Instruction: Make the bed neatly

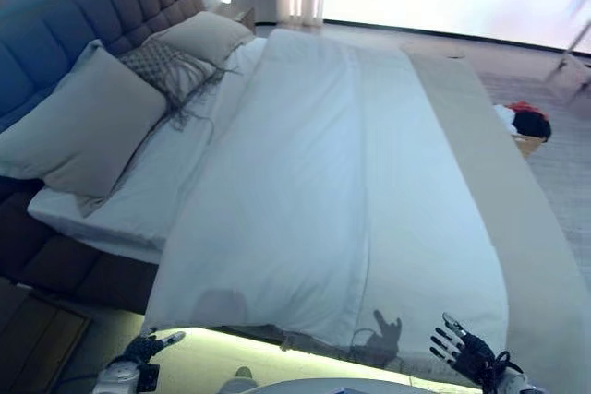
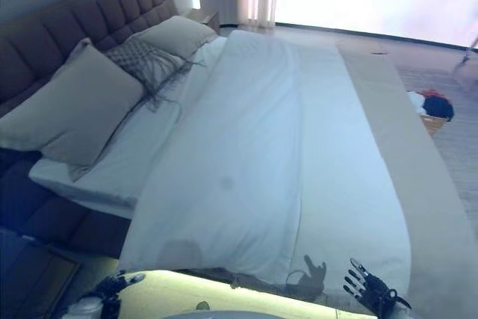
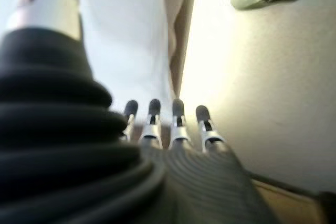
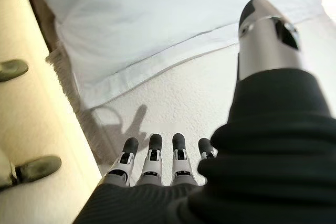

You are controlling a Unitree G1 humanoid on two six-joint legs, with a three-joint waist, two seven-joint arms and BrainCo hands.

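Note:
A white duvet lies spread flat over the bed, reaching the near side edge. Two beige pillows and a patterned cushion lean at the padded headboard. A beige strip of bedding runs along the foot end. My right hand is open, fingers straight, just off the duvet's near corner, holding nothing. My left hand is open and empty, low beside the bed's near side.
A basket with dark and red clothes stands on the floor past the foot of the bed. A bedside table sits by the headboard. A lit strip of floor runs along the bed's near side.

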